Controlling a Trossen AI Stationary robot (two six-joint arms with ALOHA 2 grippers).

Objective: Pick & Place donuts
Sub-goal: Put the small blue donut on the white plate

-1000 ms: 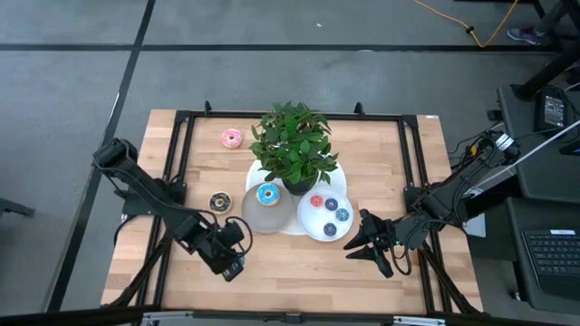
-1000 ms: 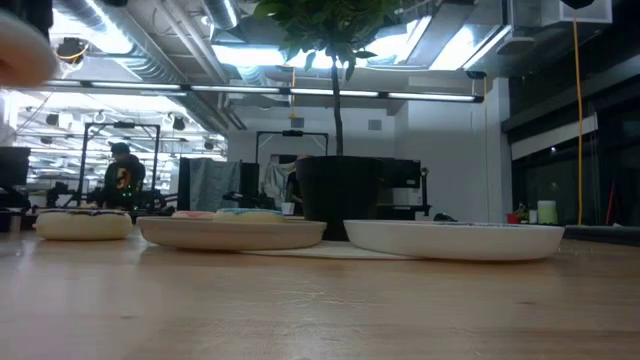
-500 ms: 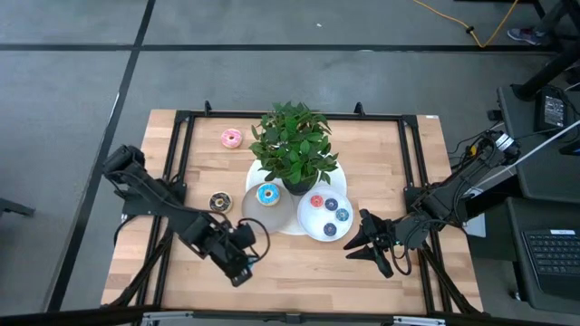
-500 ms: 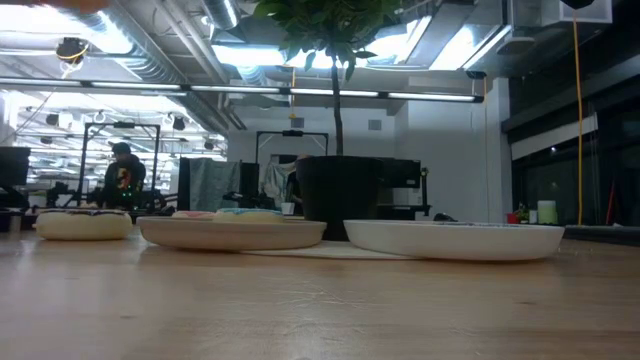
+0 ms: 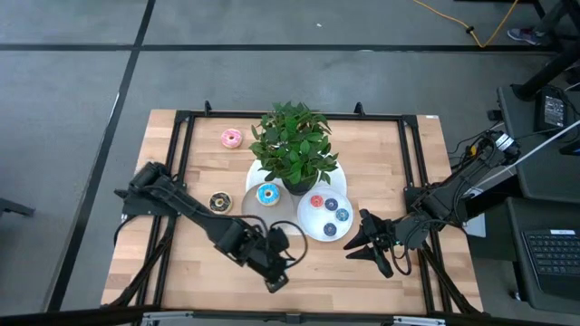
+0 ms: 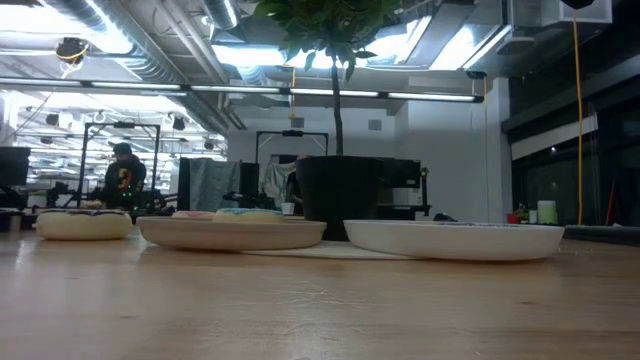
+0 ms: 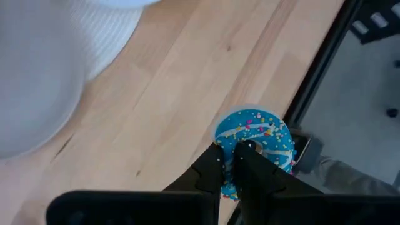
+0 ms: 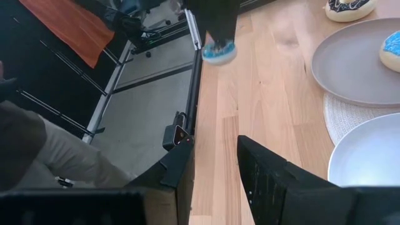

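My left gripper (image 5: 277, 281) hangs over the table's near edge, shut on a light-blue sprinkled donut (image 7: 256, 139), which the right wrist view also shows (image 8: 219, 53). My right gripper (image 5: 355, 244) waits open and empty, near the white plate (image 5: 311, 228). That plate bears several mini donuts (image 5: 330, 215). Another blue donut (image 5: 268, 194) lies on the grey plate (image 5: 256, 214). A chocolate donut (image 5: 219, 201) and a pink donut (image 5: 231, 138) lie flat on the wood. My left gripper pinches the donut's ring (image 7: 228, 142) between its two fingers; one fingertip (image 7: 247, 150) seems to sit at the hole, the other (image 7: 215, 156) at the outer rim. The fingers slant steeply down. The donut hangs at their ends, iced face up, clear of the table.
A potted plant (image 5: 294, 145) stands at the table's middle behind the plates, on a woven mat. A black frame rail (image 7: 315, 75) runs along the near edge. Bare wood lies between the two grippers.
My left gripper has swung along the near edge toward the table's right and risen a little, staying shut on the blue donut, which is carried clear of the wood.
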